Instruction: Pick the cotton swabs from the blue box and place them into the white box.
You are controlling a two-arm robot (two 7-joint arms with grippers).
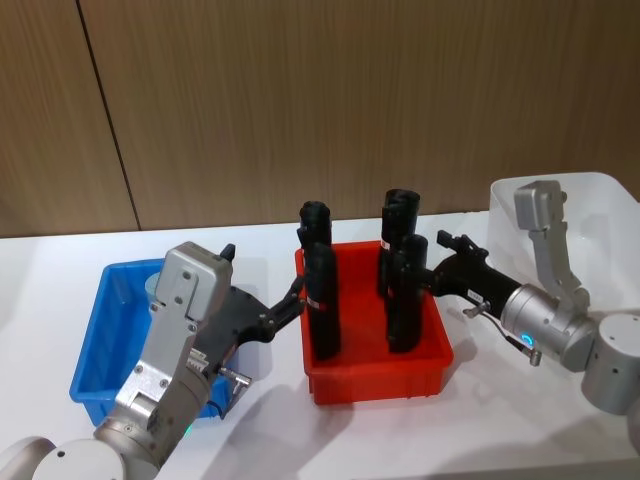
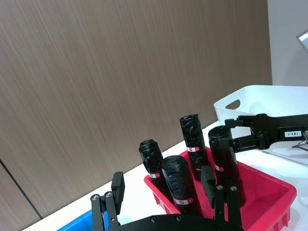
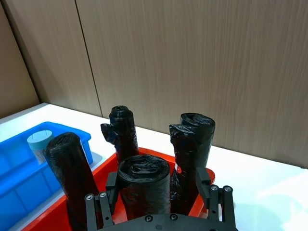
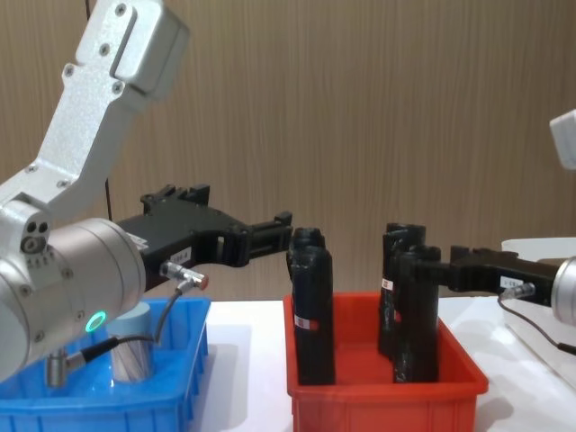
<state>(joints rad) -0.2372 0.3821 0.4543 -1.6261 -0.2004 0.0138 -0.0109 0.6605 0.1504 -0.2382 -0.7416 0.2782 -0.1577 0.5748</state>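
Observation:
A cotton swabs tub (image 4: 133, 349) with a pale lid stands in the blue box (image 1: 95, 345) at the left, and it also shows in the right wrist view (image 3: 42, 143). Above the blue box's right side hangs my left gripper (image 1: 268, 275), open and empty, pointing toward the red bin. The white box (image 1: 612, 205) stands at the far right. In front of it my right gripper (image 1: 440, 265) reaches left, open, its fingers (image 3: 111, 185) on either side of a black roll's top (image 3: 144, 180) in the red bin.
A red bin (image 1: 375, 385) sits in the middle of the white table, between the two boxes. Several tall black rolls (image 1: 320, 300) stand upright in it. A wooden wall runs behind the table.

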